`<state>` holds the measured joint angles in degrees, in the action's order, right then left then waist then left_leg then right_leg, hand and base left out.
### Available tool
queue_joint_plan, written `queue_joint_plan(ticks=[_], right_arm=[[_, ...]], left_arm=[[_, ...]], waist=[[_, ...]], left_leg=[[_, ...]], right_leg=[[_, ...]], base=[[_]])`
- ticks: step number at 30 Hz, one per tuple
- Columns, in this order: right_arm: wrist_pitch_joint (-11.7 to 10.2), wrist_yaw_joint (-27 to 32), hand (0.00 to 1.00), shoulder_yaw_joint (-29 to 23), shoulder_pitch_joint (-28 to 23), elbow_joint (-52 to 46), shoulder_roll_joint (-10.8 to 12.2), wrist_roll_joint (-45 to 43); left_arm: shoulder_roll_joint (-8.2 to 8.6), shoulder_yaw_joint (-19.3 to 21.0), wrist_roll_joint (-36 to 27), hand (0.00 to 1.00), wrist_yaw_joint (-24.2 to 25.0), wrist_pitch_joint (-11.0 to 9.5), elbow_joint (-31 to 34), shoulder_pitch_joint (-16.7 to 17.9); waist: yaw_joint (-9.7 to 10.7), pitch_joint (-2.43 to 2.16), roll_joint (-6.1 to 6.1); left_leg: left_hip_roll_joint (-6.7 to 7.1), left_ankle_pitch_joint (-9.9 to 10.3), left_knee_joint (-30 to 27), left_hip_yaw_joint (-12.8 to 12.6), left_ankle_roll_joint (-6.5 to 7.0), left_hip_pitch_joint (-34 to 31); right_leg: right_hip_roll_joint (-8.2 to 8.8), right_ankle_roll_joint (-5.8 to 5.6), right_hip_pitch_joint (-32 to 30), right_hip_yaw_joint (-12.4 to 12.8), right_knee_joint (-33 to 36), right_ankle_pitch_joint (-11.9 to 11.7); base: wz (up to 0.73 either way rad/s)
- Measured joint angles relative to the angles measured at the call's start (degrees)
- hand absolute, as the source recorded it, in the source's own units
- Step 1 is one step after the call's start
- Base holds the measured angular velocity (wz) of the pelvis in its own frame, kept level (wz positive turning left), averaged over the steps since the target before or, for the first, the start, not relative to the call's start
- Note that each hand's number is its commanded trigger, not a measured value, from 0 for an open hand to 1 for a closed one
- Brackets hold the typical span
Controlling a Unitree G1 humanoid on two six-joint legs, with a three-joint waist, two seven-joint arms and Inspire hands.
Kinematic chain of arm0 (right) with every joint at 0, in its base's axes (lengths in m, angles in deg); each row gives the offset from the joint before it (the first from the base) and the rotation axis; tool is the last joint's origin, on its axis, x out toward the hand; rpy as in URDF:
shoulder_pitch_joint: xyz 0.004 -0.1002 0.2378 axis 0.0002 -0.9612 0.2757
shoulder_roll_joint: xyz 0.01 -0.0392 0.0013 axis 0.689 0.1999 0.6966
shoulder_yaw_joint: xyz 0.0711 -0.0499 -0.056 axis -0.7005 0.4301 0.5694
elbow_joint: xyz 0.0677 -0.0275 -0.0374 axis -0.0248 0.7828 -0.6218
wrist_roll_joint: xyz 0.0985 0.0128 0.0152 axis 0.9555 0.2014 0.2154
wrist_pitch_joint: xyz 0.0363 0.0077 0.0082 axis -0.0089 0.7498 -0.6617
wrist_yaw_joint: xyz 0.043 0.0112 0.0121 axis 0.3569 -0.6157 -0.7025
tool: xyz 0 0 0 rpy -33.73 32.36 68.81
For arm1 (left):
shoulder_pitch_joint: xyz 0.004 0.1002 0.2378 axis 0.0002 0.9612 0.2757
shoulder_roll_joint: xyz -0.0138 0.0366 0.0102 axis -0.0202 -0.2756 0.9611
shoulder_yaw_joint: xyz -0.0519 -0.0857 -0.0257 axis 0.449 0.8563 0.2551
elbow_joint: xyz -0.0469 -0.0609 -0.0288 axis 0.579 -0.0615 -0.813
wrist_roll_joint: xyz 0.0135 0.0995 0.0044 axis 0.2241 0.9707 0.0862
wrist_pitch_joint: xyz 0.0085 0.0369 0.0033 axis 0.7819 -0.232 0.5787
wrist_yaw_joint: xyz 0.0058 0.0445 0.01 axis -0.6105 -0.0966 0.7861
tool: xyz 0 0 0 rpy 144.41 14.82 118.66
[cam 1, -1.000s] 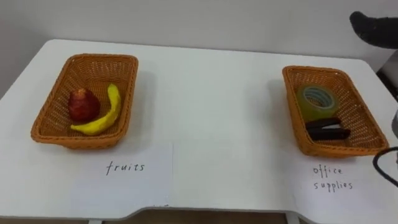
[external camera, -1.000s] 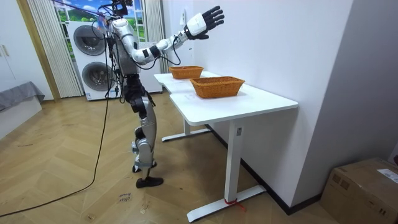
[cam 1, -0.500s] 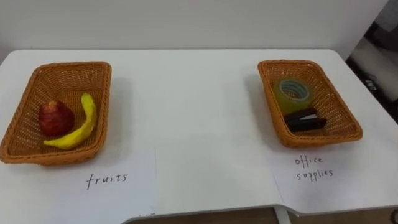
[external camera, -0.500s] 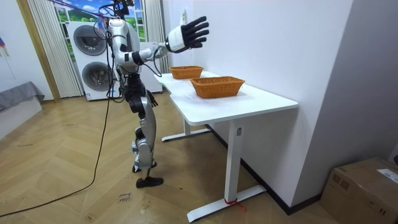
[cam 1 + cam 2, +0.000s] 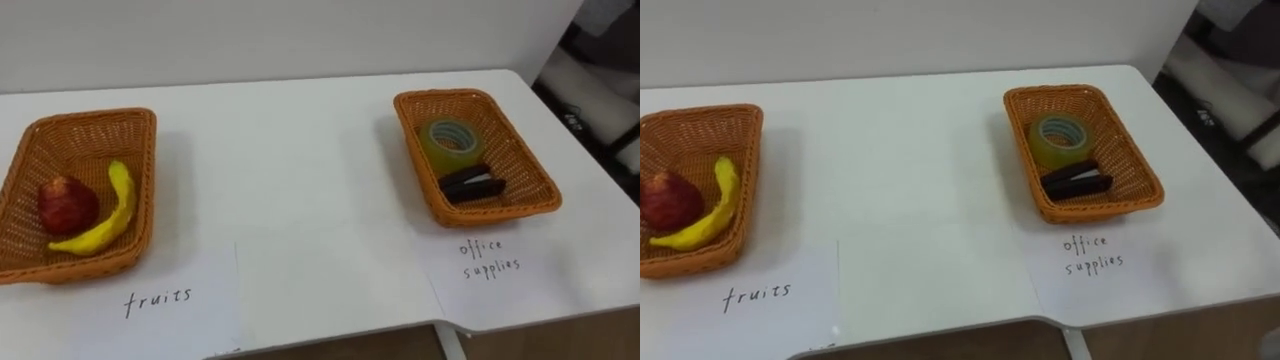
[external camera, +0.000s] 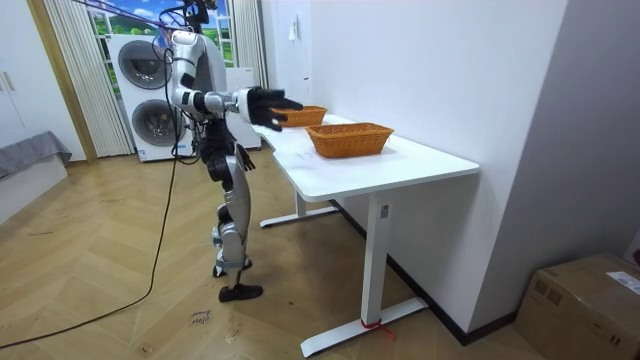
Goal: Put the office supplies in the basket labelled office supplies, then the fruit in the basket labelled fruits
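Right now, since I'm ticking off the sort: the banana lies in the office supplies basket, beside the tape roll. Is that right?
Not quite. The banana lies in the fruits basket, beside the red apple. The tape roll sits apart from it in the office supplies basket. The left eye view shows it.

Two baskets [image 5: 82, 114] [image 5: 446, 94], two paper labels [image 5: 190, 318] [image 5: 520, 290] — one apple [image 5: 67, 205], one banana [image 5: 112, 213], one tape roll [image 5: 450, 139], one black stapler [image 5: 472, 185].

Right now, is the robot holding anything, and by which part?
Nothing is held. The right hand is open and empty, stretched out toward the table.
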<state>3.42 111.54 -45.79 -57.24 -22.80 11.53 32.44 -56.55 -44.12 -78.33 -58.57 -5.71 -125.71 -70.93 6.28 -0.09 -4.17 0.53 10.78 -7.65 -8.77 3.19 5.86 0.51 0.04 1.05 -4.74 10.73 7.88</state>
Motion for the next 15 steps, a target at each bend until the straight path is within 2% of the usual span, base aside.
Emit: queue_joint_plan(ticks=[4, 6, 9, 12, 15], right_arm=[[-1.1, 2.6, 0.0, -2.5, 0.0, 2.4, 0.1, 2.7], [-2.9, 3.8, 0.0, -4.4, -0.1, 4.5, 0.1, 7.7], [-4.1, 5.7, 0.0, -6.5, -1.5, 8.6, 0.1, 12.7], [-4.1, 7.1, 0.0, -7.9, -2.1, 15.0, 1.0, 16.1], [-4.1, 7.6, 0.0, -8.2, -2.8, 19.8, 1.7, 18.2]], left_arm=[[0.04, 0.1, -0.8, 0.0, 0.0, -0.1, 0.1, -0.1], [-0.02, 0.1, -1.4, 0.0, 0.0, -0.1, 0.1, 0.1], [-0.18, 0.1, -2.3, 0.0, 0.0, -0.3, 0.6, 0.3], [-0.18, 1.4, -2.5, 0.0, 0.0, -0.4, 1.5, 0.7], [-0.1, 2.1, -2.4, 0.0, 0.1, -0.4, 1.7, 0.6]], waist=[[0.6, 0.0, -0.01], [1.5, -0.02, -0.13], [1.9, -0.07, -0.31], [2.4, -0.14, -0.96], [2.9, -0.12, -1.05]], left_leg=[[-0.14, 0.2, 0.0, -0.2, -0.1, -0.1], [-0.24, 0.4, 0.1, -0.2, -0.17, -0.2], [-0.37, 0.6, 0.1, -0.2, -0.29, -0.2], [-0.59, 0.8, 0.1, -0.3, -0.59, 0.0], [-0.88, 1.0, 0.2, -0.6, -0.87, 0.1]], right_leg=[[-0.16, 0.0, 0.0, 0.0, -0.1, 0.0], [-0.31, 0.04, 0.1, 0.1, -0.2, 0.0], [-0.43, 0.16, 0.0, 0.1, -0.3, 0.2], [-0.72, 0.39, 0.0, 0.6, 0.0, 0.8], [-1.07, 0.59, 0.0, 1.0, -0.1, 0.9]], base=[[-0.02], [0.0], [0.0], [-0.02], [-0.06]])
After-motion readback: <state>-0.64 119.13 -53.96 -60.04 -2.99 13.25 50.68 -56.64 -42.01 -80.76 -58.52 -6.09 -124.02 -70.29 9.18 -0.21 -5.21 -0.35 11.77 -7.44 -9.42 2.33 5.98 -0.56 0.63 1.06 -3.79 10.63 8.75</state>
